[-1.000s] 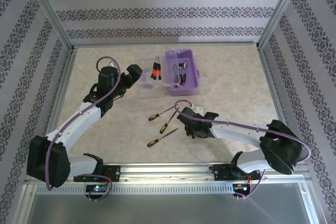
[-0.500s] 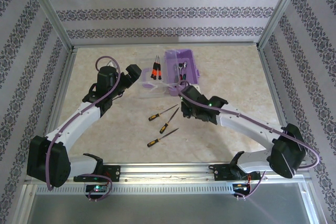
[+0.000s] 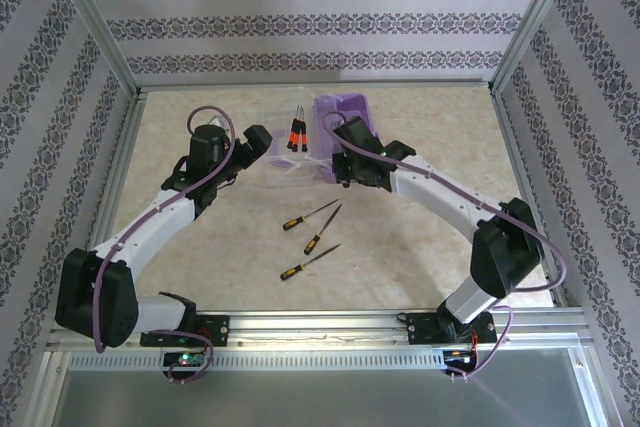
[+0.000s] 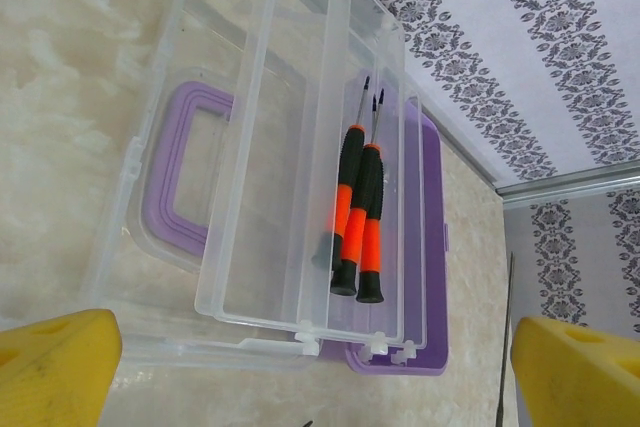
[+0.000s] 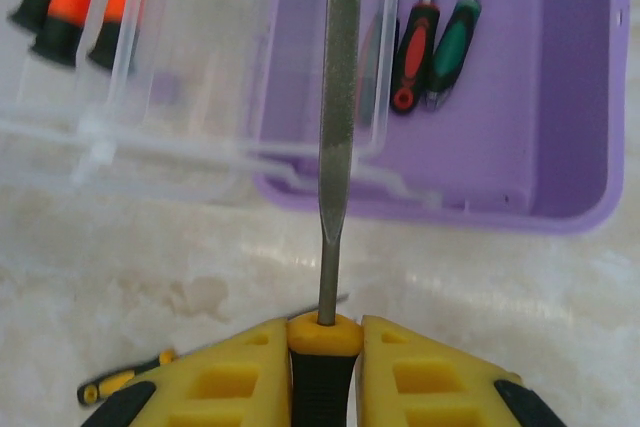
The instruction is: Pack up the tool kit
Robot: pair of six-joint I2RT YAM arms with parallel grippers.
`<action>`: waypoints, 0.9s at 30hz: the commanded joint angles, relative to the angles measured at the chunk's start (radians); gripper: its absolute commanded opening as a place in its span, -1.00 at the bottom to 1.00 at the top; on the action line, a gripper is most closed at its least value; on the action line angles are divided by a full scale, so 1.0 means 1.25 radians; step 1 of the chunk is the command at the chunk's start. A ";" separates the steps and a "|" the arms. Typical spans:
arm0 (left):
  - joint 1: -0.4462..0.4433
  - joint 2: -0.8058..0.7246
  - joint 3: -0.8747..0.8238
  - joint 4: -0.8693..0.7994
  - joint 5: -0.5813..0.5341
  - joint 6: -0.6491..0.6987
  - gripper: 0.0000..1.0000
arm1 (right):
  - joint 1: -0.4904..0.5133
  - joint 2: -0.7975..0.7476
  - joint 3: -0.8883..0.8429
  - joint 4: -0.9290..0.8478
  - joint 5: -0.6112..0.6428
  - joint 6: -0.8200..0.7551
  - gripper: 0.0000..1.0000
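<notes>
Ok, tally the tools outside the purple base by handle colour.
Orange-handled screwdrivers, in the lid: 3
Yellow-handled tools, on the table: 3
Yellow-handled file, held: 1
Total: 7

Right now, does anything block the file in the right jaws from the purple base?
The edge of the clear lid crosses the near-left corner of the purple base, in line with the file. Further right the base looks open.
</notes>
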 commanded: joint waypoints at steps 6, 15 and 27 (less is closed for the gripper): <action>0.014 -0.021 0.025 0.002 0.023 -0.004 0.99 | -0.048 0.136 0.174 0.028 -0.059 -0.033 -0.63; 0.013 -0.037 0.026 -0.001 0.015 0.004 0.99 | -0.091 0.309 0.373 -0.027 -0.111 -0.063 -0.59; 0.014 -0.035 0.033 -0.008 0.019 0.017 1.00 | -0.103 0.428 0.505 -0.082 -0.242 -0.018 -0.56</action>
